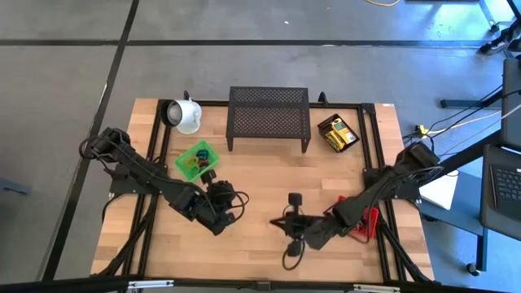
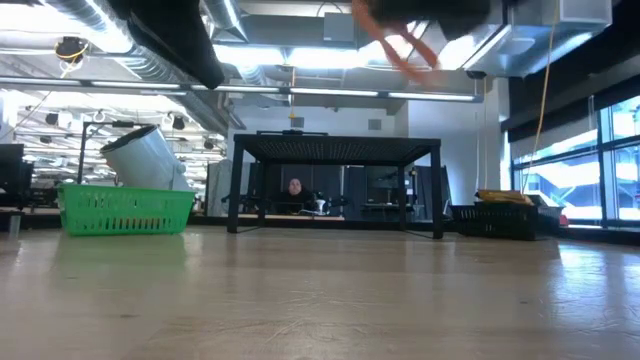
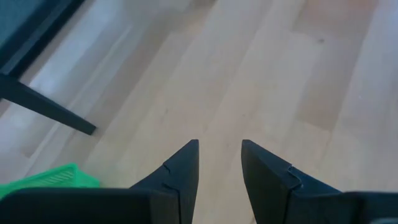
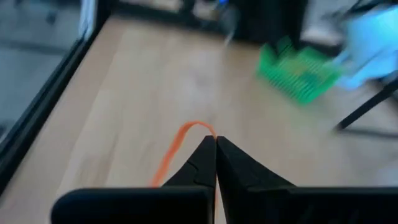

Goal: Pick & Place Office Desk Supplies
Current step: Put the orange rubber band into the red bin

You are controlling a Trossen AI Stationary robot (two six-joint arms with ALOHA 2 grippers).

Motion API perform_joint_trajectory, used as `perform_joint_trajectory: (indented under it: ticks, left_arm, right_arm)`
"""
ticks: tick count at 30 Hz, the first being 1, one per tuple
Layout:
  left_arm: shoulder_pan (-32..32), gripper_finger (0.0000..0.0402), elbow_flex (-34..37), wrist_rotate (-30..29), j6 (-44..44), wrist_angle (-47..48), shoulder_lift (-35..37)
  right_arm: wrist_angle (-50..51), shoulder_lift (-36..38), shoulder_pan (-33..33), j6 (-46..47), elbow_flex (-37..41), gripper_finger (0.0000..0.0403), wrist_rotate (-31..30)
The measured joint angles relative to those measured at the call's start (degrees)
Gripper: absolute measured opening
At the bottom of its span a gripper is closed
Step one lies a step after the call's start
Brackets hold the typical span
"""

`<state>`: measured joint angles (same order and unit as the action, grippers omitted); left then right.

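Right hand [image 4: 215, 144] is hanging above the near surface [image 1: 252, 163], clenched on an orange loop [image 4: 177, 146]. Thin loop risks slipping free during transfer. Left hand [image 3: 219, 165] is waiting released beside the green basket [image 1: 196, 159].

Overhead cam looks straight down on my whole table [image 1: 260, 244]; low cam level across it; wrist cams close over wood. All share the green basket [image 1: 196, 159].

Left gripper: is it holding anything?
No. In its wrist view, the left gripper has its fingers apart with only bare table between them.
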<state>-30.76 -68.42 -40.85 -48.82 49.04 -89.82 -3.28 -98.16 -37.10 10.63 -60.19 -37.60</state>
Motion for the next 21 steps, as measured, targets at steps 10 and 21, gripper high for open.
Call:
perform_joint_trajectory:
  ticks: [10,21]
  left_arm:
    - [0.00,0.0113,0.00,-7.52,-2.67,-0.02,0.00]
    - [1.15,0.0113,0.00,-13.51,-0.25,-2.10,0.00]
  right_arm:
    - [-17.97,7.44,2.57,-16.78,-0.06,0.0006,-8.12]
    - [-21.40,10.33,4.32,-20.28,-0.13,0.0006,-8.34]
